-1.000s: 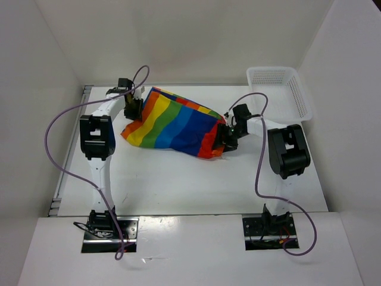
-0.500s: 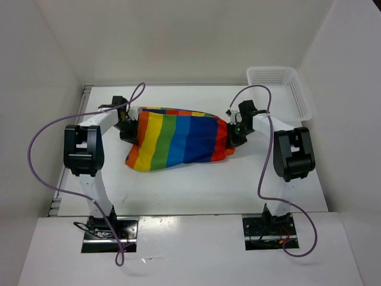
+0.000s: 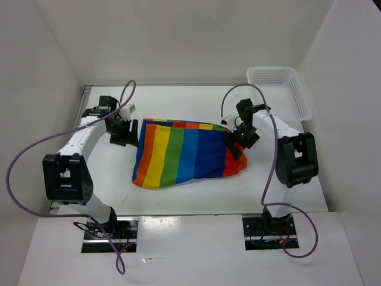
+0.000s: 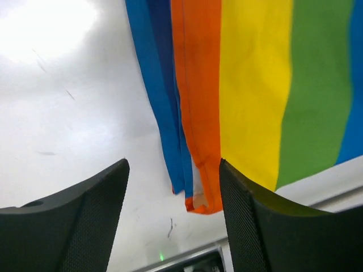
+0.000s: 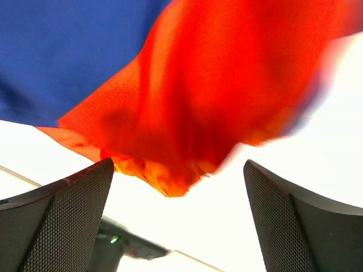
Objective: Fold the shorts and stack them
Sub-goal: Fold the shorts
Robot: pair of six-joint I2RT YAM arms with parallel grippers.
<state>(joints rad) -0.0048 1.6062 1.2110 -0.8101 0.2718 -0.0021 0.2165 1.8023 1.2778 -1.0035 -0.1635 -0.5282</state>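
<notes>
At the orange left edge of the rainbow-striped shorts (image 3: 184, 152): left jaws apart, gripping nothing. Right jaws wide apart over the red right edge, also empty. Shorts lie spread on the tabletop (image 3: 178, 104) between both. White mesh basket (image 3: 277, 70) sits beyond their far-right corner, apart.

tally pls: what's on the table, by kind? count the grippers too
Rainbow-striped fabric shorts: 1
White plastic mesh basket: 1
Black two-finger grippers: 2 (left gripper, right gripper)
Total: 4
</notes>
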